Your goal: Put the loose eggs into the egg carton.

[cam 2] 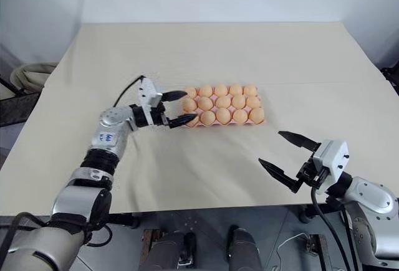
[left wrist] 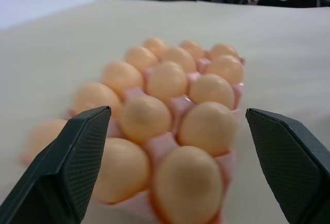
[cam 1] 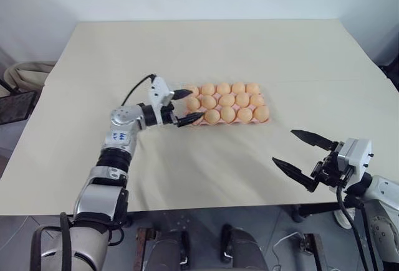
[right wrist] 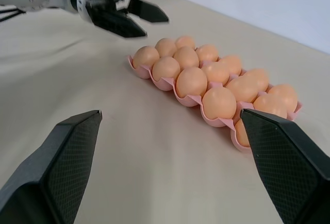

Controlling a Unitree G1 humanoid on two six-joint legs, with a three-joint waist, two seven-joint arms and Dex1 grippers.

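Observation:
The pink egg carton [cam 1: 266, 121] lies at the middle of the table, its cups filled with pale orange eggs [cam 1: 227, 114]. Every egg I see sits in a cup; loose eggs are out of view. My left gripper [cam 1: 196, 104] hovers open at the carton's left end, its two fingers spread across the end row with nothing between them. The left wrist view looks along the rows of eggs [left wrist: 146, 117] between those fingers. My right gripper [cam 1: 282, 146] stands open and empty near the table's front right, well apart from the carton [right wrist: 170, 86].
A beige cloth covers the table [cam 1: 206, 47], whose front edge [cam 1: 206, 210] runs just ahead of my arms. A black cable [cam 1: 134, 90] loops off my left wrist. A chair [cam 1: 22, 75] stands off the table's left side.

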